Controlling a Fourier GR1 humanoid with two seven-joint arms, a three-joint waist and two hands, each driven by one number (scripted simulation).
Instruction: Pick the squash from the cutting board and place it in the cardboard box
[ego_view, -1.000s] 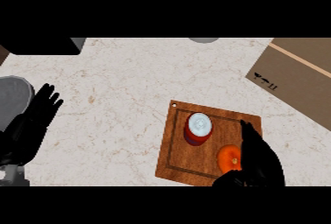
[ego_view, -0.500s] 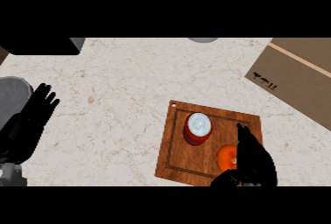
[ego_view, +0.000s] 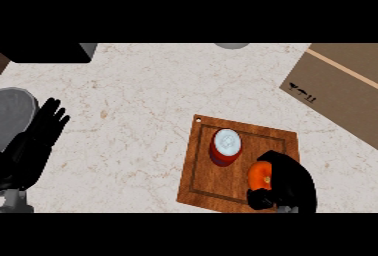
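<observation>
On the pale bench (ego_view: 133, 90), the cardboard box (ego_view: 339, 85) sits at 2 o'clock, well apart from the cutting board (ego_view: 203, 175) at 5 o'clock. The left robot hand (ego_view: 37, 140) rests released at 9 o'clock. On the board, a red can (ego_view: 225, 146) stands at 10 o'clock of the round orange squash (ego_view: 259, 176), which the right robot hand (ego_view: 291, 185) grasps.

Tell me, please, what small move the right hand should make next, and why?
Probably lift straight up: the right hand has its fingers curled round the squash on the cutting board, close to the can; rising first clears the can before heading to the cardboard box.
</observation>
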